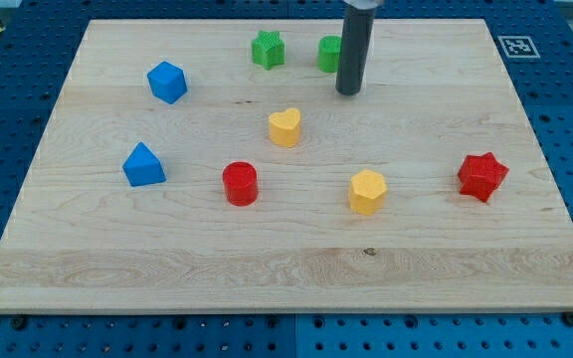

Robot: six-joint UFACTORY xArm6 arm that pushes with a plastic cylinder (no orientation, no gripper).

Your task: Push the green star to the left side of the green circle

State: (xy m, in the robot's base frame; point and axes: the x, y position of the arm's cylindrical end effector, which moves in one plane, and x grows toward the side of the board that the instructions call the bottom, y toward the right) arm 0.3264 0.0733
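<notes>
The green star (pixel 267 49) lies near the view's top, left of centre. The green circle (pixel 329 54) lies just to its right, partly hidden behind the rod. A small gap separates the two. My tip (pixel 348 92) rests on the board just below and to the right of the green circle, and well right of the green star.
A yellow heart (pixel 285 127) lies below the green blocks. A blue cube (pixel 167 82) and a blue triangular block (pixel 143 165) are at the left. A red cylinder (pixel 239 184), a yellow hexagon (pixel 367 191) and a red star (pixel 481 176) lie lower down. The wooden board (pixel 296 278) sits on a blue pegboard.
</notes>
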